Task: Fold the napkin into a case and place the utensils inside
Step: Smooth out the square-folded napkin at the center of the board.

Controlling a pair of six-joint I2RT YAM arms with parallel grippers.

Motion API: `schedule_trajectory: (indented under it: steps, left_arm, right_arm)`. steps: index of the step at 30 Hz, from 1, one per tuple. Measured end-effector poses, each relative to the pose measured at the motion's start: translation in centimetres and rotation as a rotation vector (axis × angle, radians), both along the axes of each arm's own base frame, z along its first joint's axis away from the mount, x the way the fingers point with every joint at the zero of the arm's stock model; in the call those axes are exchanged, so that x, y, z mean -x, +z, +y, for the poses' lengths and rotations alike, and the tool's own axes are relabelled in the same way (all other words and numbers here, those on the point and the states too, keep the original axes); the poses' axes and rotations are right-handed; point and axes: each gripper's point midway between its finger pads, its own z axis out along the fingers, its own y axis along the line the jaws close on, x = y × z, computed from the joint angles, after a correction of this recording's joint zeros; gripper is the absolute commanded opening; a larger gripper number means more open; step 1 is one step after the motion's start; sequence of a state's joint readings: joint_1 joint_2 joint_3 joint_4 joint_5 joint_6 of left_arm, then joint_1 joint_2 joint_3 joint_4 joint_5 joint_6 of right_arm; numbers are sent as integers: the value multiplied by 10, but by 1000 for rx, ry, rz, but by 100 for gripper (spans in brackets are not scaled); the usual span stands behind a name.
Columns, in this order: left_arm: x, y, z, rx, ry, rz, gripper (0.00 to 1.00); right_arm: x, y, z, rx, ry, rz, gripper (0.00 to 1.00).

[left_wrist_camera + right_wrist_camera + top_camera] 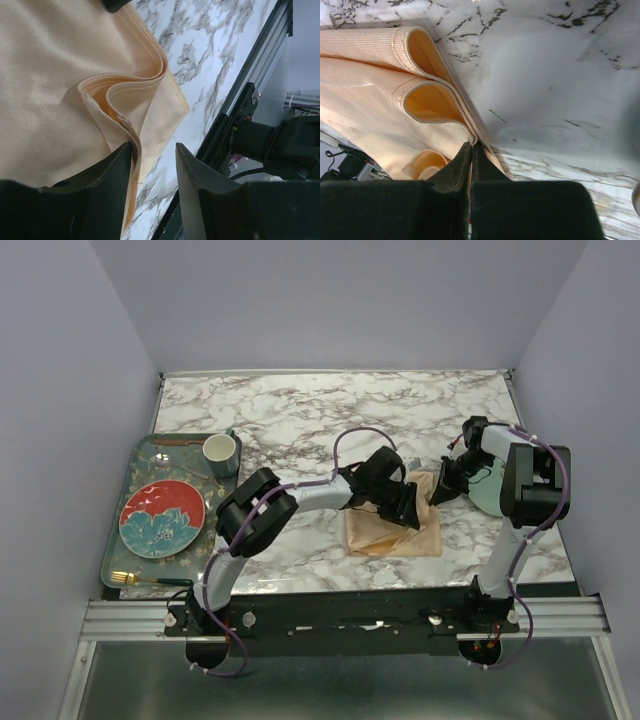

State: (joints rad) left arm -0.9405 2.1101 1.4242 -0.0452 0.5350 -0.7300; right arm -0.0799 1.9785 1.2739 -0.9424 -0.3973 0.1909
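The peach-orange napkin (392, 532) lies folded in layers on the marble between the two arms. My left gripper (407, 508) hovers over its middle, jaws open. In the left wrist view one fingertip (122, 160) rests against the napkin's (60, 80) curled, folded edge, with bare marble showing in the gap of the left gripper (154, 152). My right gripper (443, 490) is at the napkin's right corner. In its wrist view the right gripper (472, 146) is shut on the stacked hems of the napkin (380, 95). A gold fork (135, 579) lies on the tray's front edge, far left.
A grey patterned tray (118, 540) at the left holds a red and blue plate (162, 517), a cup (220, 451) and another utensil (178, 442) at its back. A pale plate (488, 495) sits under the right arm. The metal rail (340, 615) runs along the table's near edge.
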Motion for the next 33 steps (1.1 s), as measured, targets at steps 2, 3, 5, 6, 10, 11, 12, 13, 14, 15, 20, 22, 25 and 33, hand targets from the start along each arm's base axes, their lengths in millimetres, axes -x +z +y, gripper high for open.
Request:
schedule_trajectory:
  steps: [2,3,5,6,10,11,12,13,14,15,20,22,25,33]
  left_arm:
    - [2,3,-6,9,-16,-14,45]
    - [3,4,-10,15,-26,-24,45]
    - [6,5,-16,22,-43,-37,43]
    - [8,5,-18,24,-52,-42,43]
    - [16,0,-26,23,-88,-60,42]
    - [19,-2,-27,20,-100,-65,42]
    - [21,-3,-28,19,-107,-69,43]
    - [23,-5,-28,16,-118,-75,46]
    - [25,-6,-28,12,-130,-83,48]
    - [27,-7,-27,7,-142,-92,50]
    - [33,-16,-19,-20,-188,-123,59]
    - [36,-19,-13,-30,-206,-134,63]
    - [40,-14,-4,-24,-224,-150,64]
    - [36,43,10,98,-227,-228,63]
  right_arm:
    - [0,0,0,0,0,0,8]
    - [0,0,0,0,0,0,8]
    - [0,0,0,0,0,0,8]
    - [0,0,0,0,0,0,8]
    - [0,0,0,0,0,0,8]
    - [0,0,0,0,0,0,8]
    - [0,0,0,0,0,0,8]
    - [0,0,0,0,0,0,8]
    - [0,0,0,0,0,0,9]
    - [0,0,0,0,0,0,9]
    - [0,0,0,0,0,-1,11]
    - [0,0,0,0,1,0,13]
    - [0,0,0,0,1,-1,16]
    - [-1,2,-1,0,19,-8,22]
